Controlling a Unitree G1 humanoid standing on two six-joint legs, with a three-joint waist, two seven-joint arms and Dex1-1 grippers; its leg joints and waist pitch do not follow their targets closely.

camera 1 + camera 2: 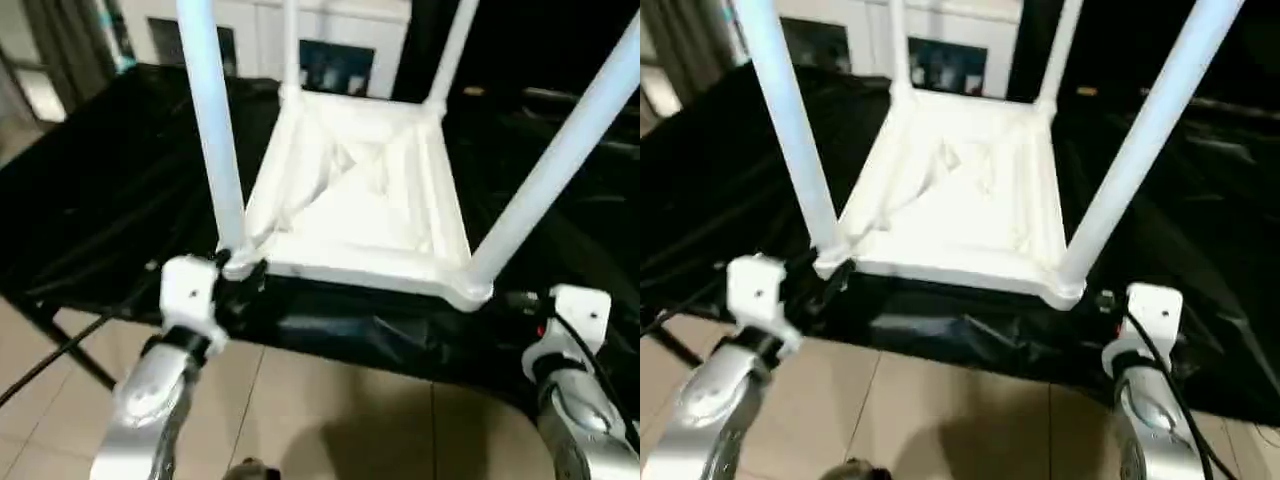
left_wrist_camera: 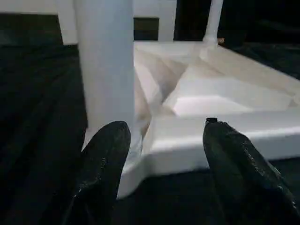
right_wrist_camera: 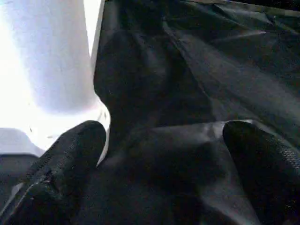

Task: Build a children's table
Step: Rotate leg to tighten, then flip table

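Observation:
The children's table [image 1: 360, 200] lies upside down on a black cloth, its ribbed underside facing up. Its legs stand in the corner sockets: the near-left leg [image 1: 215, 130], the near-right leg [image 1: 560, 160] and two far legs [image 1: 452, 50]. My left gripper [image 1: 238, 275] is at the near-left corner. In the left wrist view it [image 2: 166, 136] stands open, with that corner and the leg's base [image 2: 105, 70] between its fingers. My right gripper [image 1: 515, 300] sits just beside the near-right corner. In the right wrist view it [image 3: 164, 140] is wide open over the cloth, with the leg [image 3: 47, 56] next to one finger.
The black cloth [image 1: 100, 200] covers the work table, whose near edge runs just under the grippers. Tiled floor [image 1: 330, 420] lies below it, and a dark cable [image 1: 50, 360] hangs at the left. A white cabinet [image 1: 330, 50] stands behind.

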